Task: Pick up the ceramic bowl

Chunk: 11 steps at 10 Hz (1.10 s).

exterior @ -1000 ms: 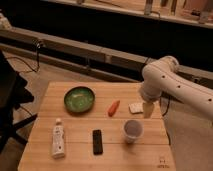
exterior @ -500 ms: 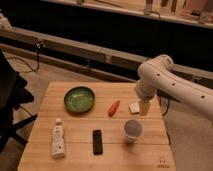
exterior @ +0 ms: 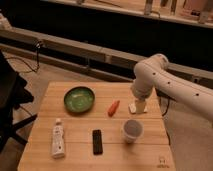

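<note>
The ceramic bowl (exterior: 79, 98) is a wide, shallow green dish with a darker rim, sitting on the wooden table (exterior: 75, 152) left of centre, towards the back. My gripper (exterior: 137, 106) hangs from the white arm over the table's right side, well to the right of the bowl and apart from it. It sits just right of an orange carrot (exterior: 113, 107) and just above a white cup (exterior: 132, 131).
A white bottle (exterior: 58, 138) lies near the front left of the table. A black remote-like bar (exterior: 97, 141) lies at front centre. A dark chair (exterior: 11, 107) stands to the left of the table. A long bench or rail runs behind.
The arm has shifted slightly left, carrying my gripper a little nearer the carrot. The objects on the table have not moved.
</note>
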Motion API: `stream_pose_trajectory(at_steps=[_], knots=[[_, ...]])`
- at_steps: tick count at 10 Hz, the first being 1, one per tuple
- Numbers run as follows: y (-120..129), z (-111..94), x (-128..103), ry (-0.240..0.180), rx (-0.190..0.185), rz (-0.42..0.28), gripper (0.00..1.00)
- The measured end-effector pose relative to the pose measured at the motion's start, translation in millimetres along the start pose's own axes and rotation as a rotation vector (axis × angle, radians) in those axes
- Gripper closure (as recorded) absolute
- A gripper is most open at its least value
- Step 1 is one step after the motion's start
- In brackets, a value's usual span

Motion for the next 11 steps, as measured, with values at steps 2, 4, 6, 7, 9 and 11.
stream_pose_trajectory(at_steps=[2,4,6,7,9,11], knots=[[-4,1,-8,-0.007,0.002,-0.019,0.2],[-5,3,-11,-0.013,0.007,-0.033,0.2],[-13,5,-28,-0.022,0.02,-0.082,0.2],[-15,5,-33,-0.026,0.022,-0.093,0.2],[-17,6,-35,-0.029,0.025,-0.107,0.2],[-21,8,-47,-0.037,0.033,-0.142,0.2]])
